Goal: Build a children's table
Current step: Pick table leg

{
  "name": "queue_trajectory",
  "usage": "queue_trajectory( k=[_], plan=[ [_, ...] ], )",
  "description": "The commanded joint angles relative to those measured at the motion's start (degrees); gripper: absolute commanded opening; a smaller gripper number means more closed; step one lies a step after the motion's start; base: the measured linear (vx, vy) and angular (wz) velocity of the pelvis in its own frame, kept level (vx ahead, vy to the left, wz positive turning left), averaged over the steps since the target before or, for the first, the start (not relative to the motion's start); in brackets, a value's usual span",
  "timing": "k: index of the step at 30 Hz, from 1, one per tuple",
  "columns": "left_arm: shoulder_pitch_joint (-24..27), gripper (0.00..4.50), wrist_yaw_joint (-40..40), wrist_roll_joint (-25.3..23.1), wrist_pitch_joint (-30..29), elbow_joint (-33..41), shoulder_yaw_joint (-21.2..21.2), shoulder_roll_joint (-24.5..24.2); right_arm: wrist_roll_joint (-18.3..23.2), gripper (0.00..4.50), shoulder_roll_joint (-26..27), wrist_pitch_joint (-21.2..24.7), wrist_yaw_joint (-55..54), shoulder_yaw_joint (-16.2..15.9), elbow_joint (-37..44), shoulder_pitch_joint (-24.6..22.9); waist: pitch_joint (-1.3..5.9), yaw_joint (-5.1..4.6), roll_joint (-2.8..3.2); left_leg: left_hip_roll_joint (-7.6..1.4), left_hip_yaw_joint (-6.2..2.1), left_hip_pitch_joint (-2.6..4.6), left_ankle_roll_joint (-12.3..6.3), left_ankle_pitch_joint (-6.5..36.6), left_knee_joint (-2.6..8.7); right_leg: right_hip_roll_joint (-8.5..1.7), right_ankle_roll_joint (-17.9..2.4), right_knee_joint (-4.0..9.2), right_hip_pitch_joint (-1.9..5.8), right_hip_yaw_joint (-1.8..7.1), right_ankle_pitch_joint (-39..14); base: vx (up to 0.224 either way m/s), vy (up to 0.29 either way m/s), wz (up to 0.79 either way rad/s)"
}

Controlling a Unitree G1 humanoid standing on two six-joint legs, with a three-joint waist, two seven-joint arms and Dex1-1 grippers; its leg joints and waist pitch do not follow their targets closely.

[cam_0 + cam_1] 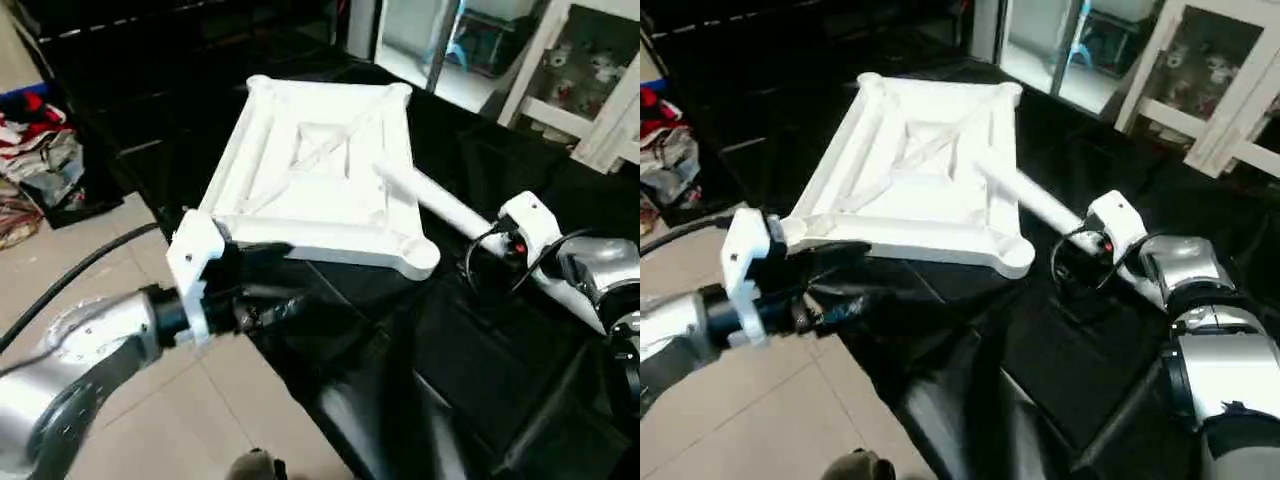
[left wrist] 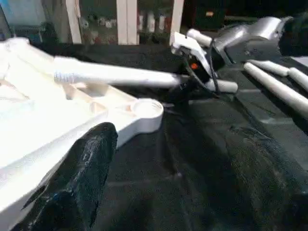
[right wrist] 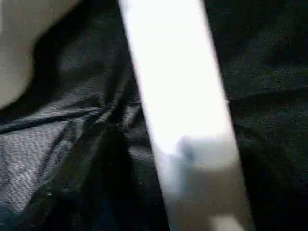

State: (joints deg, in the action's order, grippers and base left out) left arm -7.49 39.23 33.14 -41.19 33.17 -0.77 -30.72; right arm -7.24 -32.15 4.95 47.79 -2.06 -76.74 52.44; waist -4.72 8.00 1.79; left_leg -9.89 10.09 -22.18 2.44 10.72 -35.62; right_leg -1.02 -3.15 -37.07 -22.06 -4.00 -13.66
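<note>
My left arm [image 1: 70,370] reaches in from the desk's near edge, its forearm roughly level, and the left gripper [image 1: 262,280] has its black fingers [image 2: 89,168] spread apart. My right arm [image 1: 1210,330] comes in from the right side of the desk, bent at the wrist, with the right gripper [image 1: 1080,262] angled inward toward the middle.
</note>
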Motion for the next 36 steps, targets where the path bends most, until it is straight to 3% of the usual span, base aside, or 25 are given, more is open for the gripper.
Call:
queue_trajectory(
  k=[1, 5, 12, 20, 25, 32, 34, 35, 36],
  plan=[
    [-0.34, 4.06, -0.10, -1.51, 1.27, -1.16, 1.19, 0.13, 0.22, 3.31, 0.46, 0.45, 2.14, 0.04, -0.22, -0.43, 4.41, 0.02, -0.31, -3.89, -1.53, 0.50, -4.76, 6.65, 3.20, -7.00, -12.63, 4.65, 2.52, 3.74, -5.18, 0.000, 0.000, 0.00],
    [-1.43, 4.06, -0.56, -3.20, 3.49, -2.88, 2.56, 1.23, -0.54, 2.95, 0.48, -0.57, 2.39, -0.52, 0.03, -1.68, 4.58, 0.05, -0.12, -3.98, -1.53, 0.61, -4.57, 6.77, 3.10, -7.06, -12.68, 4.71, 2.46, 3.74, -5.47, 0.000, 0.000, 0.00],
    [-2.34, 4.06, 0.23, -4.06, 5.60, -4.76, 3.06, 1.24, -0.11, 2.51, 0.03, -0.55, 3.08, 0.39, 0.12, -2.12, 4.79, 0.07, -0.42, -3.87, -1.50, 0.62, -4.33, 7.19, 3.07, -6.99, -12.58, 4.63, 2.55, 3.66, -5.51, 0.000, 0.000, 0.00],
    [-2.01, 4.06, 0.77, -5.35, 7.67, -5.69, 3.17, 0.98, 0.09, 1.88, -0.24, -0.73, 2.44, 1.07, 0.10, -1.34, 4.95, 0.19, -0.30, -3.95, -1.54, 0.62, -4.64, 6.53, 2.98, -7.01, -12.80, 4.50, 2.53, 3.59, -4.53, 0.000, 0.000, 0.00],
    [-1.71, 4.06, 0.85, -5.37, 8.47, -5.90, 2.72, 0.75, 2.12, 1.59, -0.61, -0.80, 1.36, 3.65, 0.19, -0.16, 5.08, 0.36, -0.29, -3.95, -1.57, 0.56, -4.88, 5.71, 2.92, -7.00, -12.96, 4.27, 2.58, 3.56, -3.01, 0.000, 0.000, 0.00],
    [-1.23, 4.06, 1.08, -5.65, 9.24, -5.97, 2.67, 0.83, 3.85, 1.52, -1.69, -1.15, 1.44, 5.66, 0.36, 0.30, 5.06, 0.35, -0.31, -3.93, -1.53, 0.54, -5.06, 5.87, 2.87, -6.97, -13.01, 4.32, 2.59, 3.48, -3.12, 0.000, 0.000, 0.00],
    [-1.23, 4.06, 0.67, -5.80, 9.81, -6.64, 2.81, 1.30, 4.80, 1.52, -2.33, -1.44, 1.81, 7.08, 0.69, 0.35, 5.08, 0.34, -0.50, -3.87, -1.46, 0.51, -5.17, 5.60, 2.84, -6.92, -12.95, 4.27, 2.62, 3.51, -3.03, 0.000, 0.000, 0.00],
    [-1.41, 4.06, -0.38, -6.27, 9.77, -7.34, 2.87, 1.88, 5.94, 1.51, -2.64, -1.58, 1.66, 8.46, 0.96, 0.40, 5.08, 0.21, -1.12, -3.82, -1.33, 0.54, -5.34, 5.33, 2.83, -6.91, -12.77, 4.29, 2.71, 3.53, -2.88, 0.000, 0.000, 0.00],
    [-1.51, 4.06, -0.89, -6.52, 9.72, -7.67, 2.90, 2.12, 6.48, 1.51, -2.76, -1.62, 1.62, 9.07, 1.08, 0.44, 5.08, 0.27, -0.96, -3.83, -1.37, 0.54, -5.42, 5.23, 2.84, -6.95, -12.70, 4.24, 2.70, 3.51, -2.97, 0.000, 0.000, 0.00]
  ],
)
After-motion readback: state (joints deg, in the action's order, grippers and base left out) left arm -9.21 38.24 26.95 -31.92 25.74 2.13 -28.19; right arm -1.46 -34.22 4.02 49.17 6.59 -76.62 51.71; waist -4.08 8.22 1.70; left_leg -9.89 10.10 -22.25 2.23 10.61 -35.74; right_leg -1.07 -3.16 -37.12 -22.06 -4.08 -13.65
